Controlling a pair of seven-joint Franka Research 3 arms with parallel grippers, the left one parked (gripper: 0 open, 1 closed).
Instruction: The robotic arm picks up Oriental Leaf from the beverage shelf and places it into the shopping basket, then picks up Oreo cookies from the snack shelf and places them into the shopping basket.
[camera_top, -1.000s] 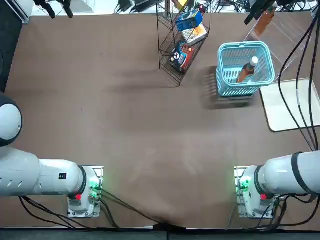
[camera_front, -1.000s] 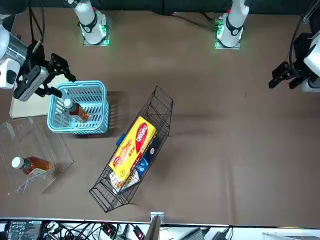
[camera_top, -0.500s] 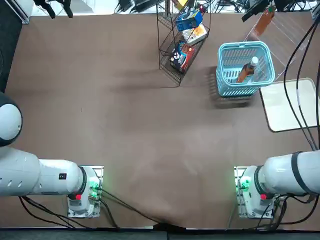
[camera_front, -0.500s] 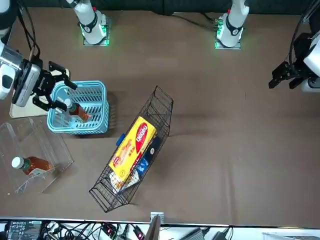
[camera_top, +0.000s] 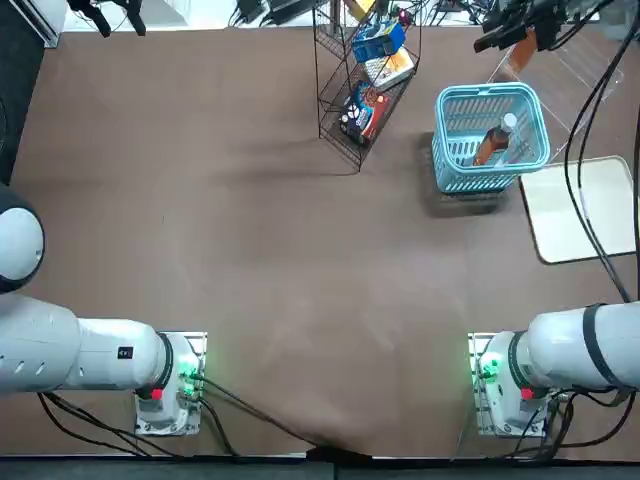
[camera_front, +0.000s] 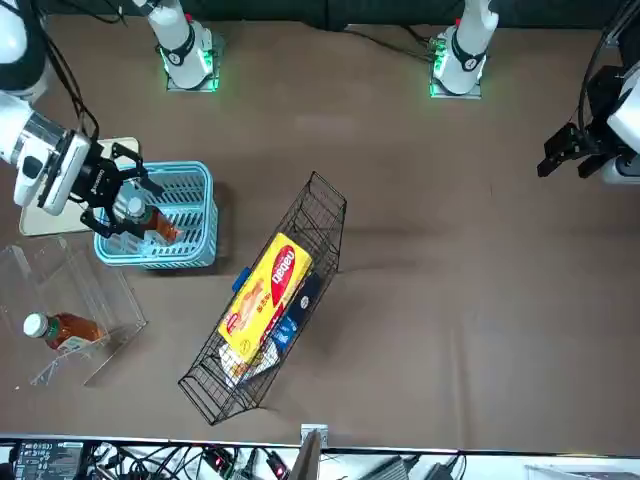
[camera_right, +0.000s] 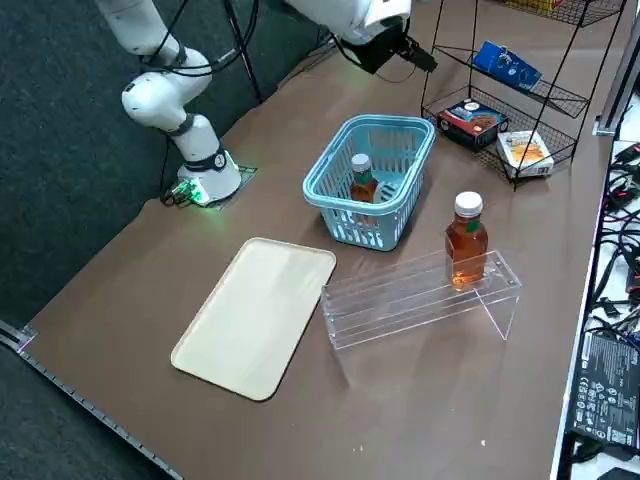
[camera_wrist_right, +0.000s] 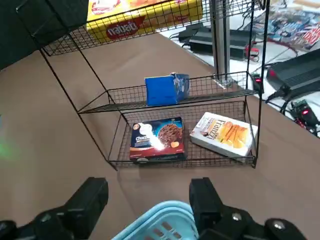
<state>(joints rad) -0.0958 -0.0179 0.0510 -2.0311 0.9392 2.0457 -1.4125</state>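
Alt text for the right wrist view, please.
The open right end effector points toward a black wire rack with a blue packet on its middle shelf; below sit a cookie box and a cream-and-orange box, and part of the light blue basket shows.

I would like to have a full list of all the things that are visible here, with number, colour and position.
shopping basket: 1, light blue, on the table by the tray
tea bottles: 2, amber-brown with white caps, one in the basket, one on the clear rack
clear rack: 1, see-through, on the table
tray: 1, cream, flat on the table
wire rack: 1, black, on the table
Oreo packet: 1, blue, middle tier
large packet: 1, yellow and red, top tier
flat boxes: 2, one dark with red, one white and orange, lowest tier
right gripper: 1, black, above the basket, jaws apart
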